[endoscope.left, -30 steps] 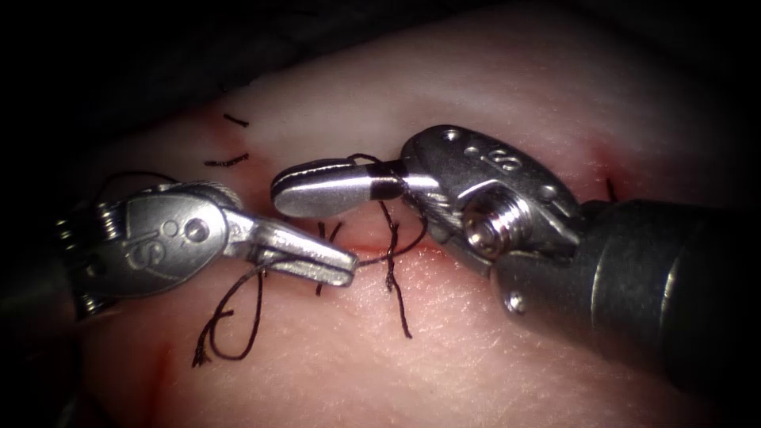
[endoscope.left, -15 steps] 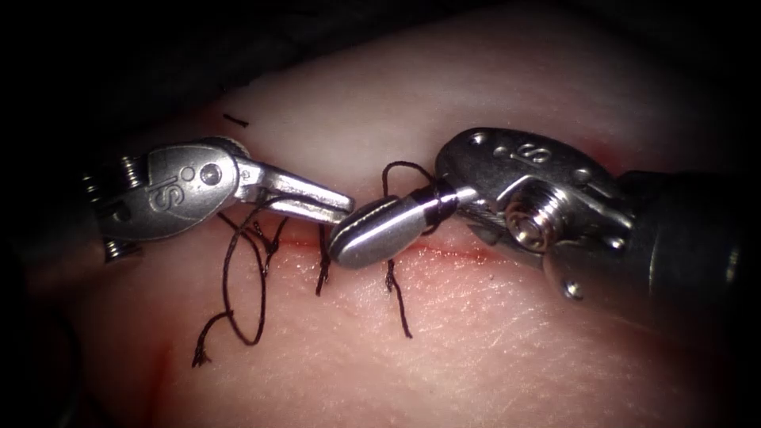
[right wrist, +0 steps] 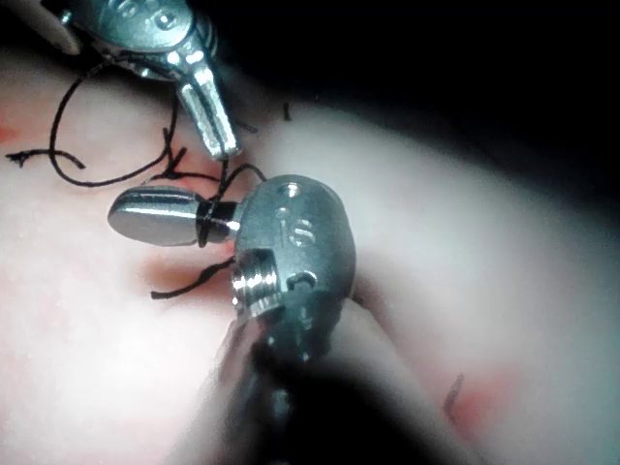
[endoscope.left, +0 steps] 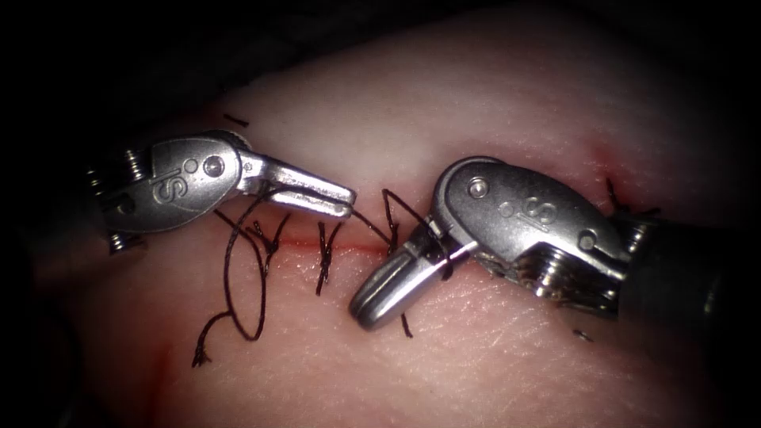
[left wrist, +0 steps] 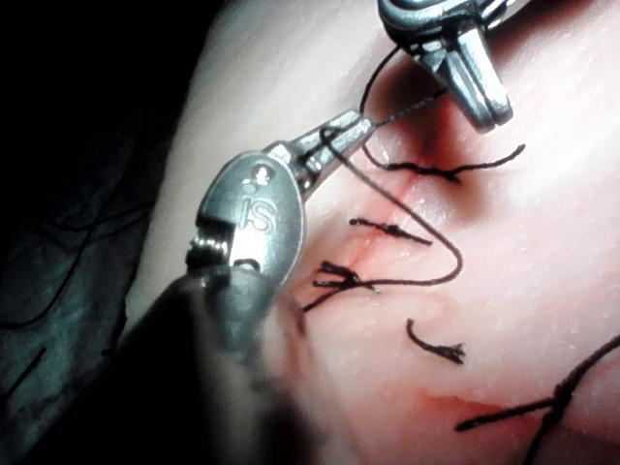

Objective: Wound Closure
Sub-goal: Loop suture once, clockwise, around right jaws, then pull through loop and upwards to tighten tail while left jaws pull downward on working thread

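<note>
On my endoscope feed the left tool [endoscope.left: 337,200] lies above the cut [endoscope.left: 317,242], its jaws pressed together and pinching the thread [endoscope.left: 228,277] near their tip; a taut strand runs from there across to the right tool [endoscope.left: 380,305]. That tool has swung down over the last second, from pointing left above the cut to pointing down and left across it, with its tip now below the cut. Its jaws are closed, thread is looped around their base, and I cannot tell whether they grip anything. Both tool bodies carry a stamped "IS" mark, which I also read on the left tool [left wrist: 351,131] in its wrist view. The tissue [endoscope.left: 491,95] carries tied stitches [endoscope.left: 325,254] across the cut, with red fluid [endoscope.left: 444,252] along the line and a loose frayed tail [endoscope.left: 202,353] lower left. I cannot make out the needle.
</note>
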You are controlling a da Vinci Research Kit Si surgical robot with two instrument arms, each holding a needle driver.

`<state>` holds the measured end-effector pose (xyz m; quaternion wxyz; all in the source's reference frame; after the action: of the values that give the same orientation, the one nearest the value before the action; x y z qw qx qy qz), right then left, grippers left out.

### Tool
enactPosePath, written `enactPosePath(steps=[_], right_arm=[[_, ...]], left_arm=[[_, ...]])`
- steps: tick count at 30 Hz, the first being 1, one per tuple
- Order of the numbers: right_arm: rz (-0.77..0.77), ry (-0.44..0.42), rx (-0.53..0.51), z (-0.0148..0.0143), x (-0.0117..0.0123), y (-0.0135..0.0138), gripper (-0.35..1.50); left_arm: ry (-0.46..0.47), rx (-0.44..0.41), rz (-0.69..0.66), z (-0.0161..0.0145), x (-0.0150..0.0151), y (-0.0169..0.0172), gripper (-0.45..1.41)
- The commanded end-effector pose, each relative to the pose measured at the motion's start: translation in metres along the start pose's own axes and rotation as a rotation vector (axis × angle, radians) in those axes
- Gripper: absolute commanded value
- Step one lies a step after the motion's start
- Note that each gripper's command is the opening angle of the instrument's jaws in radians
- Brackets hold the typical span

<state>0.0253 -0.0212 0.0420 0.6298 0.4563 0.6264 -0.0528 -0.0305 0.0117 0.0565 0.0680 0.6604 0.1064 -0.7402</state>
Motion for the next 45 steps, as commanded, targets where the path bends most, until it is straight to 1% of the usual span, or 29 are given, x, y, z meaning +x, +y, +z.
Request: enactPosePath(steps=[1,2,3,4,5,6,8,10,11,12,13,17,22,23,24,25,26,27,29,34,35,37,38,39,40,42,43,44,45], right_arm=[[-0.005,-0.007,0.006,0.0002,0.0,0.0013,0.31],[-0.024,-0.061,0.036,0.0002,-0.0006,0.0011,0.41],[-0.03,-0.092,0.039,0.0003,-0.0009,0.001,0.41],[-0.059,-0.165,0.046,0.0003,-0.0012,0.0008,0.41],[-0.064,-0.189,0.049,0.0002,-0.0013,0.0007,0.42],[-0.064,-0.189,0.049,0.0002,-0.0013,0.0007,0.42],[-0.081,-0.207,0.046,-0.0002,-0.0014,0.0005,0.53],[-0.105,-0.21,0.037,-0.0003,-0.0015,0.0004,0.73],[-0.136,-0.243,0.015,-0.0003,-0.0015,0.0005,0.9],[-0.152,-0.263,0.014,-0.0004,-0.0016,0.0006,0.83],[-0.175,-0.295,0.002,-0.0002,-0.0016,0.0008,0.83],[-0.249,-0.298,-0.023,0.0003,-0.0013,0.0016,0.83],[-0.301,-0.305,-0.052,0.0008,-0.0012,0.0021,0.85],[-0.311,-0.308,-0.053,0.0008,-0.0012,0.0022,0.8],[-0.322,-0.311,-0.052,0.0008,-0.0012,0.0022,0.68],[-0.339,-0.337,-0.044,0.0007,-0.0012,0.0022,0.14],[-0.339,-0.337,-0.044,0.0007,-0.0012,0.0022,0.14],[-0.358,-0.396,0.001,0.0006,-0.0013,0.0022,-0.35],[-0.379,-0.43,0.014,0.0004,-0.0013,0.0023,-0.35],[-0.376,-0.434,0.007,-0.0001,-0.0014,0.0026,-0.35],[-0.375,-0.423,0.003,-0.0002,-0.0014,0.0027,-0.35],[-0.371,-0.37,-0.02,-0.0008,-0.0013,0.0031,-0.35],[-0.299,-0.333,-0.068,-0.0013,-0.0012,0.0033,-0.35],[-0.299,-0.333,-0.068,-0.0013,-0.0012,0.0033,-0.35],[-0.268,-0.308,-0.086,-0.0016,-0.0012,0.0035,-0.35],[-0.095,-0.179,-0.144,-0.0021,-0.0012,0.0038,-0.35],[-0.095,-0.179,-0.144,-0.0021,-0.0012,0.0038,-0.35],[-0.077,-0.158,-0.149,-0.0022,-0.0012,0.0038,-0.35],[0.067,-0.091,-0.212,-0.0026,-0.0009,0.004,-0.35]], left_arm=[[0.001,0.001,0.004,0.0002,-0.0001,-0.0011,-0.45],[0.001,0.0,-0.001,0.0001,-0.0001,-0.001,-0.45],[0.001,-0.001,0.0,0.0001,-0.0002,-0.001,-0.45],[0.0,0.0,-0.005,0.0,-0.0003,-0.0009,-0.45],[-0.003,0.001,-0.005,-0.0001,-0.0004,-0.0009,-0.45],[-0.003,0.001,-0.005,-0.0001,-0.0004,-0.0009,-0.45],[-0.002,0.0,-0.01,-0.0002,-0.0005,-0.0009,-0.45],[-0.003,0.0,-0.015,-0.0002,-0.0007,-0.0009,-0.45],[-0.005,0.001,-0.018,0.0,-0.0009,-0.0007,-0.45],[-0.006,0.001,-0.017,0.0,-0.001,-0.0006,-0.45],[-0.007,0.001,-0.021,0.0,-0.0011,-0.0005,-0.45],[-0.008,-0.001,-0.028,0.0,-0.0014,-0.0002,-0.45],[-0.008,-0.003,-0.038,-0.0001,-0.0015,0.0,-0.45],[-0.008,-0.003,-0.037,-0.0001,-0.0015,0.0001,-0.45],[-0.008,-0.003,-0.037,-0.0001,-0.0015,0.0001,-0.45],[-0.008,-0.004,-0.037,-0.0001,-0.0015,0.0002,-0.45],[-0.008,-0.004,-0.037,-0.0001,-0.0015,0.0002,-0.45],[-0.008,-0.005,-0.036,-0.0002,-0.0015,0.0003,-0.45],[-0.008,-0.006,-0.041,-0.0002,-0.0016,0.0004,-0.45],[-0.011,-0.012,-0.038,-0.0003,-0.0016,0.0017,-0.45],[-0.012,-0.013,-0.036,-0.0003,-0.0017,0.0019,-0.45],[-0.021,-0.013,-0.034,-0.0005,-0.0017,0.0031,-0.45],[-0.031,-0.01,-0.03,-0.0005,-0.0017,0.0038,-0.45],[-0.031,-0.01,-0.03,-0.0005,-0.0017,0.0038,-0.45],[-0.039,-0.008,-0.027,-0.0006,-0.0016,0.0045,-0.45],[-0.047,-0.011,-0.033,-0.0004,-0.0012,0.0067,-0.45],[-0.047,-0.011,-0.033,-0.0004,-0.0012,0.0067,-0.45],[-0.05,-0.012,-0.03,-0.0003,-0.0011,0.0074,-0.45],[-0.059,-0.018,-0.024,0.0002,-0.0001,0.0099,-0.45]])
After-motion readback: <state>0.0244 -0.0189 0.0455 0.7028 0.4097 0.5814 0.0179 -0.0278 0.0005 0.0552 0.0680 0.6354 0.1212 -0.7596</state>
